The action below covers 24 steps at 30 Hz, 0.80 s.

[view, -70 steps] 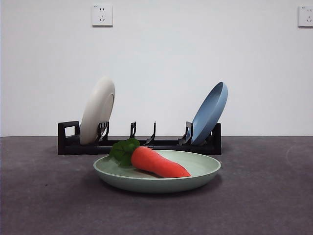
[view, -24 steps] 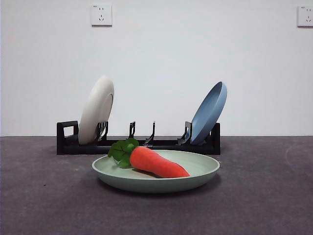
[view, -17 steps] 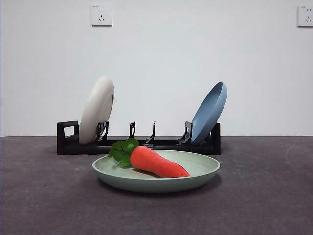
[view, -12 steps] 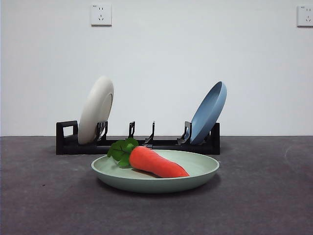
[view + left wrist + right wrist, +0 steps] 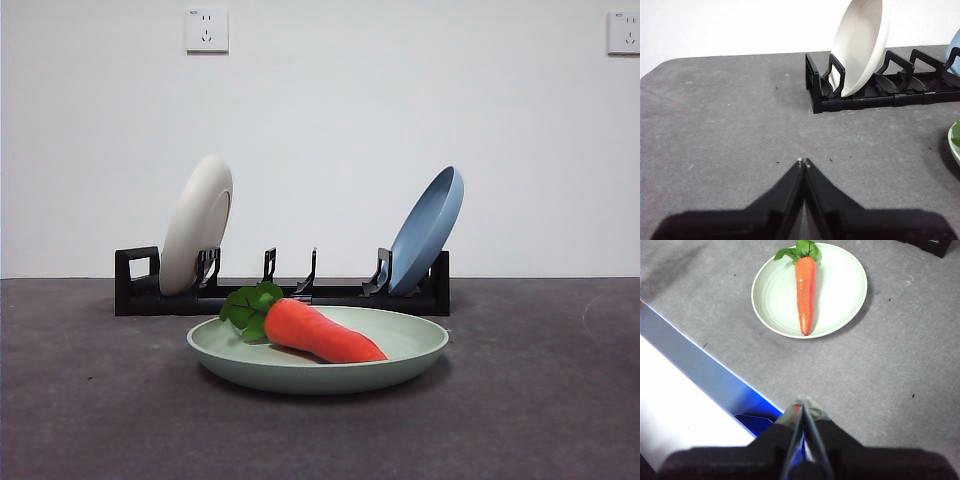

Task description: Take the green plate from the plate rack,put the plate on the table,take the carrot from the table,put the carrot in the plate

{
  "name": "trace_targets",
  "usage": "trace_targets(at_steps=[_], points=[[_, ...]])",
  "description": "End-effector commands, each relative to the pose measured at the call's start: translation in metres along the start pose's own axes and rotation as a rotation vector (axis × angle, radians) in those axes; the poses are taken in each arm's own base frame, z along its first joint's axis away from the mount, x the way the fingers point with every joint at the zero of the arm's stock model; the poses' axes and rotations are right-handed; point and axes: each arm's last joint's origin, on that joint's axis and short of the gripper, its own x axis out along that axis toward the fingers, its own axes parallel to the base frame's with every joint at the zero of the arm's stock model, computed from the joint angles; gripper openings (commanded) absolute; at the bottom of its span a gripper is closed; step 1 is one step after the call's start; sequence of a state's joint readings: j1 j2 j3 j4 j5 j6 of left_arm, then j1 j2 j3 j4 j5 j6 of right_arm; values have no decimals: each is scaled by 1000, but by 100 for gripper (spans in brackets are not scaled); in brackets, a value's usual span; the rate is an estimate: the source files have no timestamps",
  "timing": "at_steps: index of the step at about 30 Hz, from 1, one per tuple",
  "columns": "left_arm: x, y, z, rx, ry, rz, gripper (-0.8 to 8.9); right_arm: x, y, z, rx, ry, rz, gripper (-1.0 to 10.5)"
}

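The carrot (image 5: 322, 333) lies across the green plate (image 5: 400, 362), leaves toward ten o'clock, on the worktop (image 5: 540, 400). Both tools, left (image 5: 803, 162) and right (image 5: 803, 402), are closed, empty and clear, so the job looks finished.

Right gripper (image 5: 803, 407) has its 2 black jaws pressed together, holding nothing, well apart from the green plate (image 5: 840, 295). Plate sits flat on the dark grey table (image 5: 900, 355). Carrot (image 5: 805, 292) lies across the plate's middle, leaves at the far rim.
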<state>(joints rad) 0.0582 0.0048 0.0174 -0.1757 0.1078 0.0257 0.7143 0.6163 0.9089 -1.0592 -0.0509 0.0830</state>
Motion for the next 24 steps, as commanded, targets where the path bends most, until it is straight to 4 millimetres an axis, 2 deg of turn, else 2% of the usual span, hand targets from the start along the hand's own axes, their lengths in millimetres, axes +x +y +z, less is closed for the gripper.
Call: trace_targets(at_steps=[1,7,13,18,24], points=[[1,0,-4,-5,8,4,-4,1,0,-1,6,0,0,1],[1,0,-4,-5,8,4,-3,-8,-5,-4,-12,-59,-67,1],[1,0,-4,-5,8,3,-3,-11,-23,-15,132,-351,-185,1],[1,0,-4,-5,8,3,-3,10,-39,-40,161,-578,-286,1],[1,0,-4,-5,8,3,-4,43,-57,-74,189,-677,-406,1]])
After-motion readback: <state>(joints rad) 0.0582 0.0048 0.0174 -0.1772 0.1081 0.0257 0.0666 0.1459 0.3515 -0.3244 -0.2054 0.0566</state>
